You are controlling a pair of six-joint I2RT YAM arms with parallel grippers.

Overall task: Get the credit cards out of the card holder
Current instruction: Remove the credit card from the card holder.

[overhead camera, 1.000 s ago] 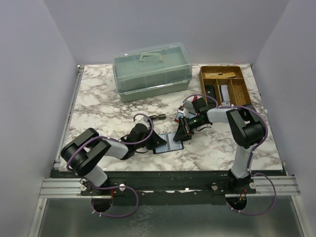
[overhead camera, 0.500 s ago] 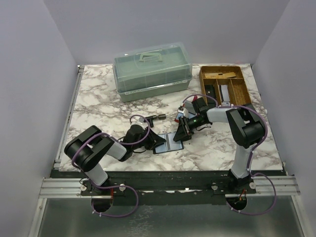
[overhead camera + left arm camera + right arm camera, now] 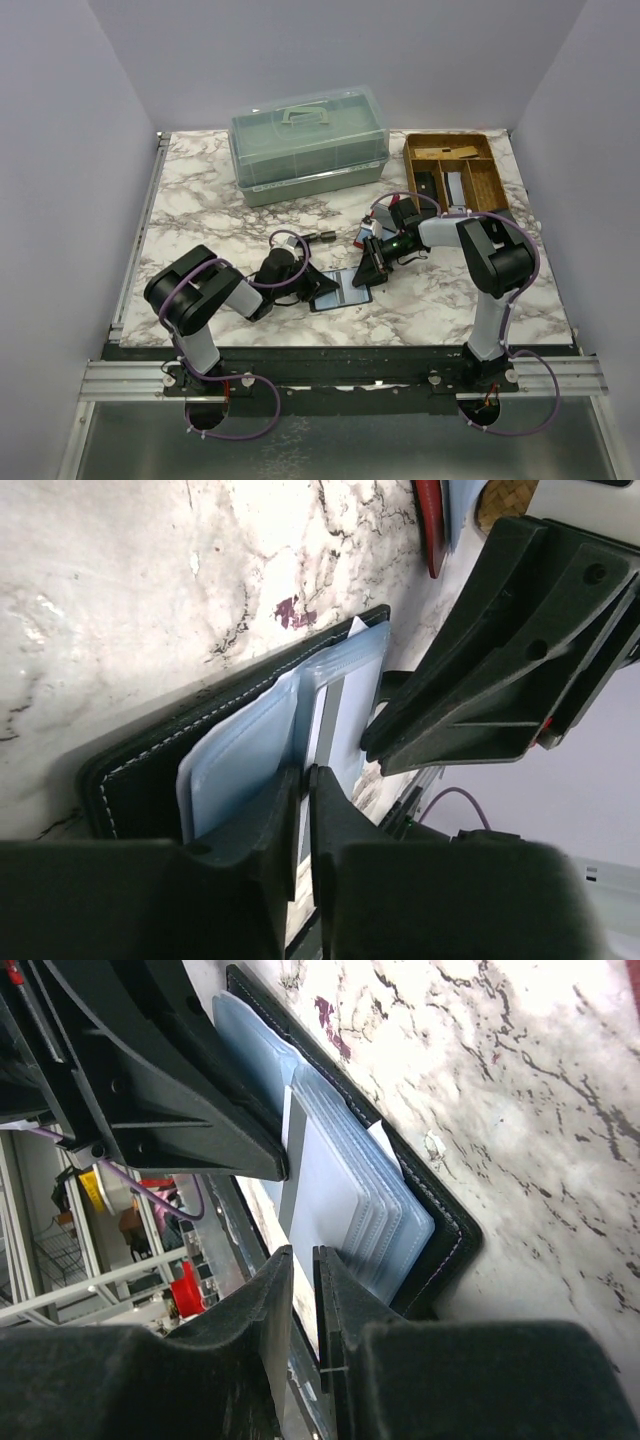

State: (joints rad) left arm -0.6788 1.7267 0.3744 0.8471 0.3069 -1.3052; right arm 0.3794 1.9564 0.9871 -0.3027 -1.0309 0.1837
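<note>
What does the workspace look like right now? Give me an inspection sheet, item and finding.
Surface: marbled table, no damage seen.
Job's things: card holder lies open mid-table; credit cards, pale blue and silver, not yet out.
Clutter: green lidded box and tray of oddments at the far edge; small dark tool near the holder.
Pincers: right pincer nearly closed on the card holder's sleeves; left pincer nearly closed on a card's edge.
Cables: purple cables loop along both arms, no snag seen.
Surroundings: plain pale walls, metal rail in front.
</note>
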